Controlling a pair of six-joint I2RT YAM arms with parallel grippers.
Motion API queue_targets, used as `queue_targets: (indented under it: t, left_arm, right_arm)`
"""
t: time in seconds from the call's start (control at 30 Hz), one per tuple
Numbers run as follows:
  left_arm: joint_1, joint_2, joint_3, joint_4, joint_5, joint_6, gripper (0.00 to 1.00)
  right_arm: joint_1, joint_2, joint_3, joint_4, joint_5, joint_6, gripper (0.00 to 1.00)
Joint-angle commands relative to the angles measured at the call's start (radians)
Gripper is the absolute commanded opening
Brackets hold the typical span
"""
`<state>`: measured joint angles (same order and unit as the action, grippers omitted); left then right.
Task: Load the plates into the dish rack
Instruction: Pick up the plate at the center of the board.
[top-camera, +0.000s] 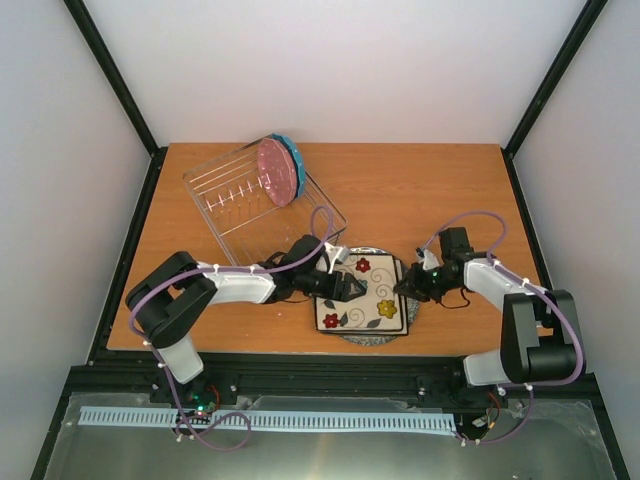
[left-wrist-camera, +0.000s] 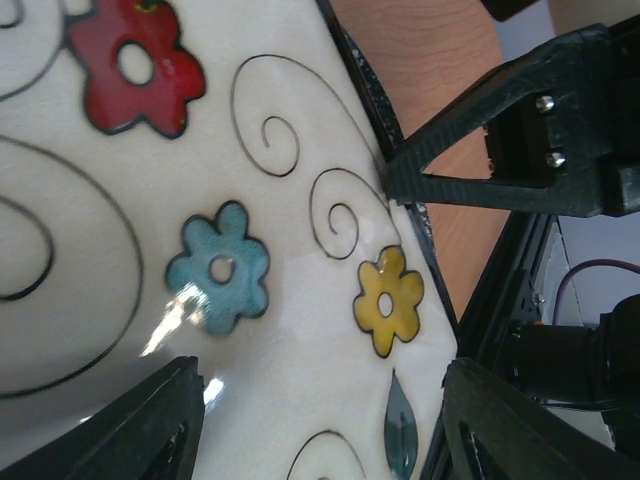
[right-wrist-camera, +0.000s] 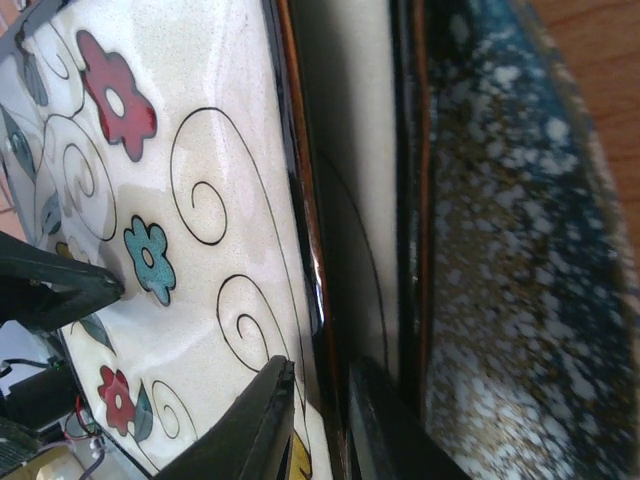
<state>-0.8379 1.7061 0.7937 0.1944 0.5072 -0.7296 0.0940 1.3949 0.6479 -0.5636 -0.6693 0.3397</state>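
Note:
Square cream plates with coloured flowers lie stacked (top-camera: 365, 298) on a round grey speckled plate (top-camera: 352, 336) at the table's near middle. My right gripper (top-camera: 406, 286) is slightly open around the right rim of the top square plate (right-wrist-camera: 200, 200), one finger above and one below it, with that edge raised off the second square plate (right-wrist-camera: 360, 150) and the speckled plate (right-wrist-camera: 520, 250). My left gripper (top-camera: 347, 287) hangs open just above the same plate (left-wrist-camera: 280, 330), jaws wide apart. The dish rack (top-camera: 225, 205) holds a blue scalloped plate (top-camera: 298, 165) and a pink one (top-camera: 278, 170) upright.
The rack sits at an angle at the far left, its near corner close to my left arm (top-camera: 240, 283). Black frame posts (top-camera: 125, 260) run along the table's left and right edges. The right gripper's finger (left-wrist-camera: 480, 150) shows in the left wrist view.

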Motion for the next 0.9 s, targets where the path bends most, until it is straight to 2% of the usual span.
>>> queue_targets:
  t: [0.0,0.27,0.3,0.43,0.63,0.73,0.87]
  left_arm:
    - [0.0,0.085,-0.068,-0.142,-0.021,0.015,0.66]
    - [0.02,0.096,-0.08,-0.118,-0.001,0.024,0.64]
    - [0.021,0.095,-0.08,-0.119,-0.001,0.025,0.64]
    - [0.026,0.094,-0.078,-0.126,0.0,0.031,0.64]
    - [0.029,0.059,-0.047,-0.178,-0.005,0.051,0.65]
    - [0.03,0.018,-0.021,-0.22,-0.011,0.059,0.69]
    - [0.033,-0.049,0.022,-0.275,-0.022,0.057,0.75]
  right_arm:
    - [0.023,0.057,-0.047,0.09,-0.119,0.02,0.17]
    - [0.023,0.103,-0.06,0.103,-0.107,0.011,0.24]
    - [0.023,0.102,-0.058,0.098,-0.1,0.01,0.24]
    - [0.023,0.086,-0.046,0.061,-0.06,0.009,0.03]
    - [0.023,-0.014,-0.021,-0.03,0.059,0.036,0.03]
    - [0.02,-0.088,0.016,-0.109,0.157,0.048,0.03]
    - [0.003,-0.139,0.06,-0.186,0.209,0.035,0.03]
